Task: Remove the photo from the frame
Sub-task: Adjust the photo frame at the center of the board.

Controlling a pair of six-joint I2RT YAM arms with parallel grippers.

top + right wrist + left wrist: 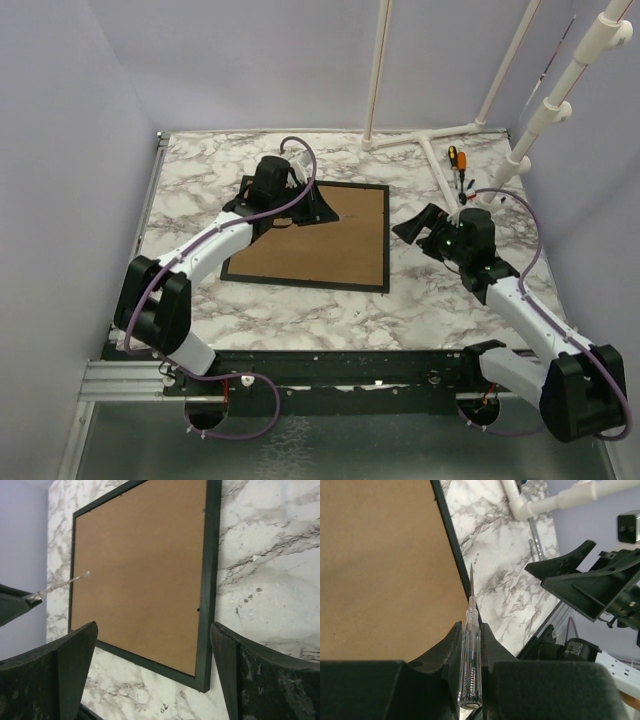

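Frame [320, 245] lies back-up on the marble table [300, 315], with 2 grippers near it.
Left gripper [471, 630] pinches a clear-handled screwdriver [471, 665], tip toward the frame's right edge. Right gripper [154, 626] hangs right of the frame, fingers spread wide and empty. The brown back hides the photo. Bare marble surrounds every frame edge, a white pipe stand [430, 140] stands beyond its far right corner, and lilac walls [60, 100] enclose the table.

I count one large rectangular black-bordered picture frame [310, 245], brown fibreboard back up, in the middle of the marble tabletop [300, 315]. One slim clear-plastic screwdriver [471, 655]. At least three small hand tools by the tabletop's far right corner: one orange-handled tool [452, 154], one yellow-and-black-handled tool [462, 162], one blue tool. One white plastic pipe stand [425, 137] at the far edge.
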